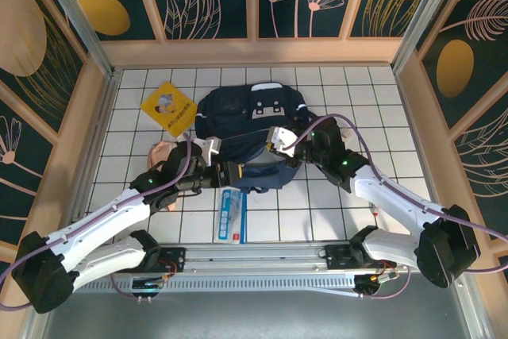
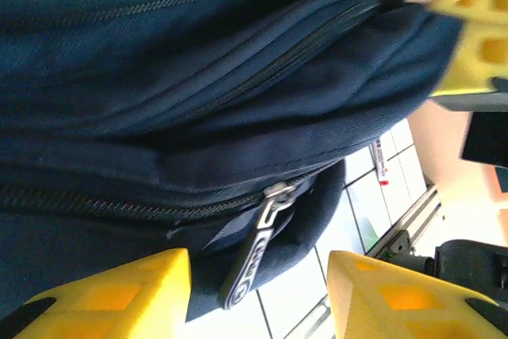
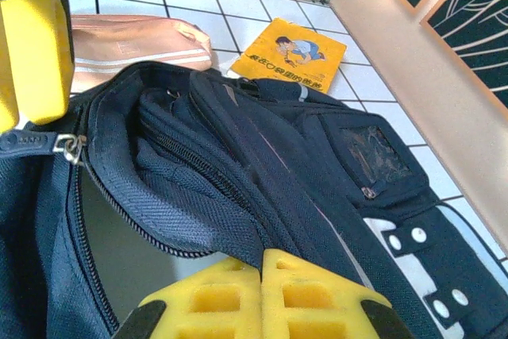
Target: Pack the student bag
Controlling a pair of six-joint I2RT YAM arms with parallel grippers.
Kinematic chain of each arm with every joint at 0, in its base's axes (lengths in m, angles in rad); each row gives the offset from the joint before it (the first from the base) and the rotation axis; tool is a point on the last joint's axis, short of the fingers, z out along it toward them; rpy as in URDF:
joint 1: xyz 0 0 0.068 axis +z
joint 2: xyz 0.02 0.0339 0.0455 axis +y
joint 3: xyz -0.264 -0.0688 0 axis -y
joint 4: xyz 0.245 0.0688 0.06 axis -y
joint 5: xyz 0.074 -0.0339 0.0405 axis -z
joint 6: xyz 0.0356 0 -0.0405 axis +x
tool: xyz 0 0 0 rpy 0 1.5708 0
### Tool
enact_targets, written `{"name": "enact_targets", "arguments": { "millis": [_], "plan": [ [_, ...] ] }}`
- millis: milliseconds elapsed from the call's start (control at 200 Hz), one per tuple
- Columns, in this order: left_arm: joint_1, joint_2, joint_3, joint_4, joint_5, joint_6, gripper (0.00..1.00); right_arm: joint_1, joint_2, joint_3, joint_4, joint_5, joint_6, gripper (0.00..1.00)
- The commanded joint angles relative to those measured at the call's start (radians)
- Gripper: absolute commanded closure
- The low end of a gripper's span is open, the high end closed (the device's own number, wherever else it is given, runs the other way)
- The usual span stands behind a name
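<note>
The student bag (image 1: 250,121), a big navy backpack, lies in the middle of the tiled floor with its main compartment gaping. My right gripper (image 3: 262,256) is shut on a fold of the bag's opening edge (image 3: 198,196), at the bag's right side (image 1: 279,142). My left gripper (image 2: 258,266) is open at the bag's near left edge (image 1: 218,166). A metal zipper pull (image 2: 255,250) hangs between its yellow fingers (image 2: 119,295) without touching them. One left finger (image 3: 32,45) shows in the right wrist view beside the zipper slider (image 3: 67,147).
A yellow booklet (image 1: 169,107) lies left of the bag's top. A pink pouch (image 1: 161,151) sits partly under my left arm. A blue-and-white packet (image 1: 232,213) lies near the front rail, with a small red pen (image 1: 373,212) to the right.
</note>
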Motion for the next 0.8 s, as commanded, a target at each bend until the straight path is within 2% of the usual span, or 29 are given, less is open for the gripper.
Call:
{"name": "enact_targets", "arguments": {
  "millis": [0,55,185,435,575,656,791],
  "plan": [
    [-0.009,0.007,0.007,-0.061,-0.029,-0.104,0.54,0.001,-0.005,0.058,0.059,-0.008,0.035,1.00],
    [-0.011,0.012,0.009,-0.071,-0.034,-0.101,0.59,0.002,-0.007,0.057,0.055,-0.007,0.036,1.00],
    [-0.013,0.033,0.013,-0.073,-0.041,-0.087,0.60,0.004,-0.012,0.055,0.049,-0.002,0.036,1.00],
    [-0.013,0.069,-0.001,0.078,0.083,-0.058,0.68,0.011,-0.007,0.063,0.041,-0.010,0.042,1.00],
    [-0.014,0.065,-0.006,0.110,0.099,-0.039,0.75,0.018,-0.006,0.063,0.037,-0.012,0.038,1.00],
    [-0.015,0.068,-0.014,0.126,0.102,-0.034,0.75,0.022,-0.005,0.062,0.036,-0.014,0.036,1.00],
    [-0.013,0.096,-0.012,0.108,0.096,-0.017,0.68,0.028,-0.005,0.061,0.030,-0.018,0.031,1.00]
  ]
}}
